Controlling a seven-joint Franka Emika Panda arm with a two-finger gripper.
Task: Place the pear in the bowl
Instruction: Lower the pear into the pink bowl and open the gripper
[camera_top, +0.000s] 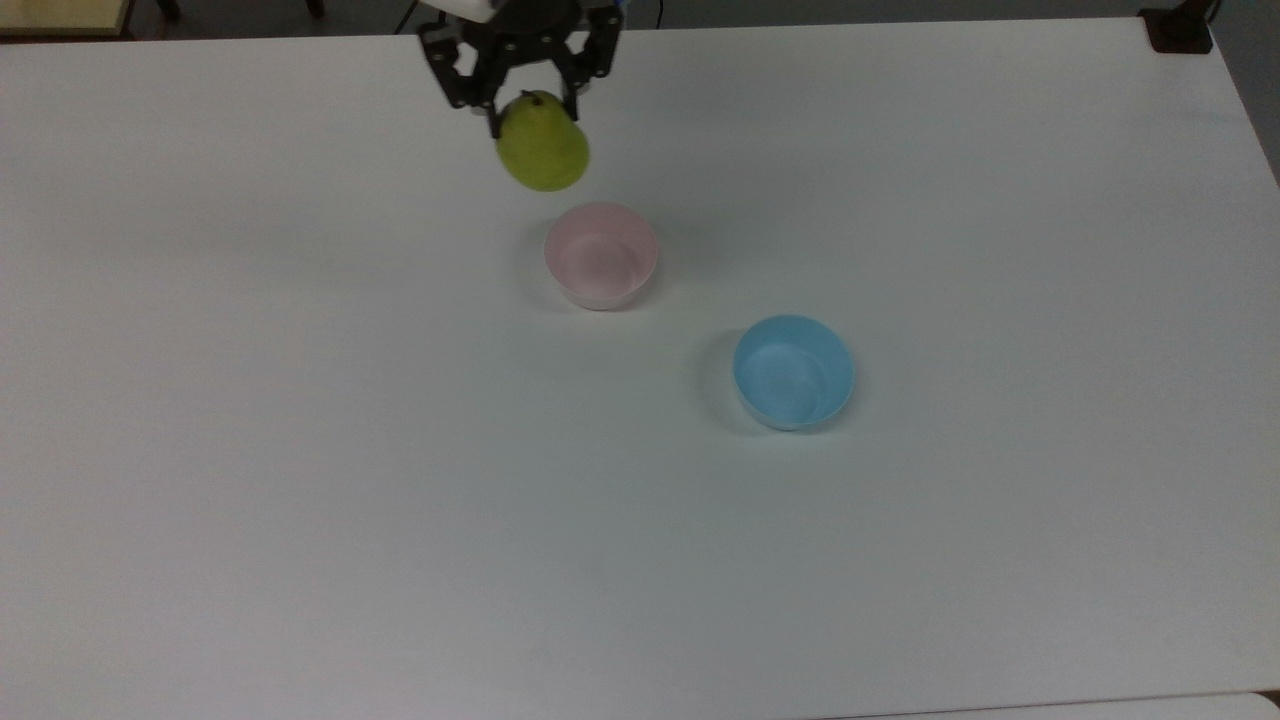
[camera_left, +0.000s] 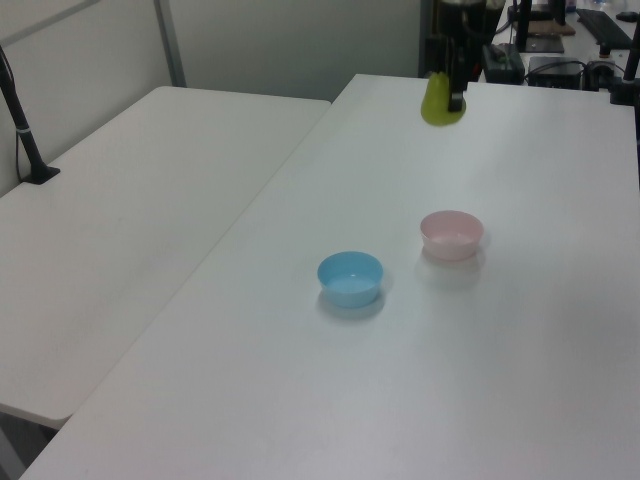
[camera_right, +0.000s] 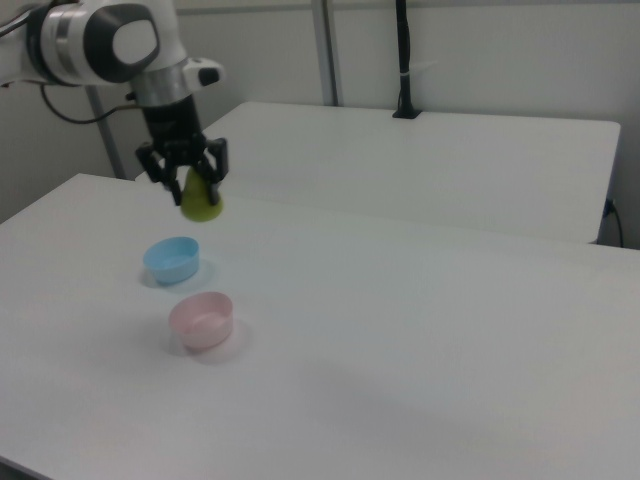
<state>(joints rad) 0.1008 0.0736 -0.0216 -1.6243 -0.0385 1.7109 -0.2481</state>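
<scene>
Yellow-green pear (camera_top: 543, 152) pinched near its stem by the gripper (camera_top: 528, 104), hanging clear of the table (camera_top: 300, 450) | pink bowl (camera_top: 601, 256) just below it in the top view, empty | blue bowl (camera_top: 793, 371) apart, empty

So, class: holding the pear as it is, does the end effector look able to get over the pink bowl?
Probably yes. The end effector grips the pear in the air, near the pink bowl. Nothing stands between them; the blue bowl sits off to the side.
</scene>
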